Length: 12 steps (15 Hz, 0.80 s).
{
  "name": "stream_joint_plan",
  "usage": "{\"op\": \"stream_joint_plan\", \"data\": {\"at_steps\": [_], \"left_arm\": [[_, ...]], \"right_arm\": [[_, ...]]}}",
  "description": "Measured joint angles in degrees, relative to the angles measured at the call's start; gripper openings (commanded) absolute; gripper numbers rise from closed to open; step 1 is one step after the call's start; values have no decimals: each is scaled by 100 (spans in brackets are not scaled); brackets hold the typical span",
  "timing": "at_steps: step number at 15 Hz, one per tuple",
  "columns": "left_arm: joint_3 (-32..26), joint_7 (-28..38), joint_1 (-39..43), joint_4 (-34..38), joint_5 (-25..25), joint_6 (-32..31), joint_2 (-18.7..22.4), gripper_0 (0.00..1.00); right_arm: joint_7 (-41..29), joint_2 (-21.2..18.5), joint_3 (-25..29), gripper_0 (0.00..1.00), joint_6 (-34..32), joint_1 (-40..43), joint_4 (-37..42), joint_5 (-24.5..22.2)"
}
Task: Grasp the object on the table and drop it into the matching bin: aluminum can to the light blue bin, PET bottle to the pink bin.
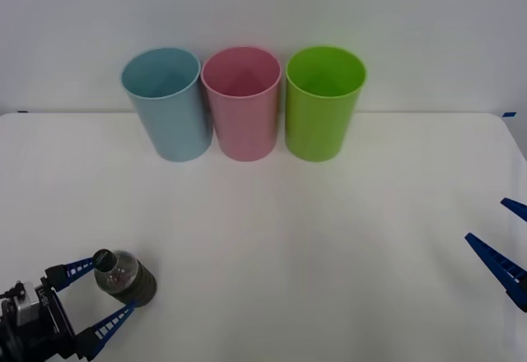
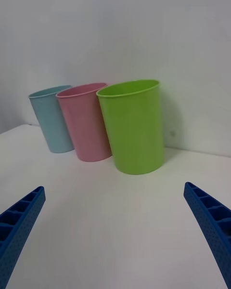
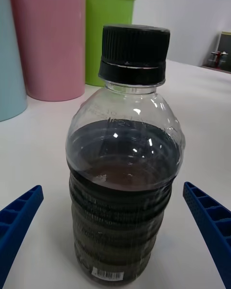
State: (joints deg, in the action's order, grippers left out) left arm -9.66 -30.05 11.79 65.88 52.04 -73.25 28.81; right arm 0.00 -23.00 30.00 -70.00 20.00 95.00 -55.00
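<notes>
Glossy clear plastic PET bottle (image 3: 124,173), ribbed black cap (image 3: 134,53); smooth matt plastic pink bin (image 1: 242,103); matt white table (image 1: 329,239).

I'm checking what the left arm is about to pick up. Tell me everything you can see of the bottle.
The PET bottle is small, stubby and clear plastic, with a ribbed black cap and a dark brown-olive label band around its lower body, barcode near the base. It stands upright on the white table at the near left, far from the bins. The left gripper is open with one blue finger on each side of it; neither visibly touches it.
</notes>
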Motion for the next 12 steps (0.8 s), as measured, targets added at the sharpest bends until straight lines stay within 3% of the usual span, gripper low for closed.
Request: {"op": "stream_joint_plan", "data": {"at_steps": [8,9,11,12], "left_arm": [[0,-53,-196,-41,192,47,-212,100],[0,-51,-209,-41,192,47,-217,93],[0,-38,-223,-41,192,55,-218,56],[-3,-34,-233,-41,192,56,-218,16]], "right_arm": [[0,0,0,100,0,0,0,0],[0,0,0,100,0,0,0,0],[0,0,0,100,0,0,0,0],[0,0,0,100,0,0,0,0]]}}
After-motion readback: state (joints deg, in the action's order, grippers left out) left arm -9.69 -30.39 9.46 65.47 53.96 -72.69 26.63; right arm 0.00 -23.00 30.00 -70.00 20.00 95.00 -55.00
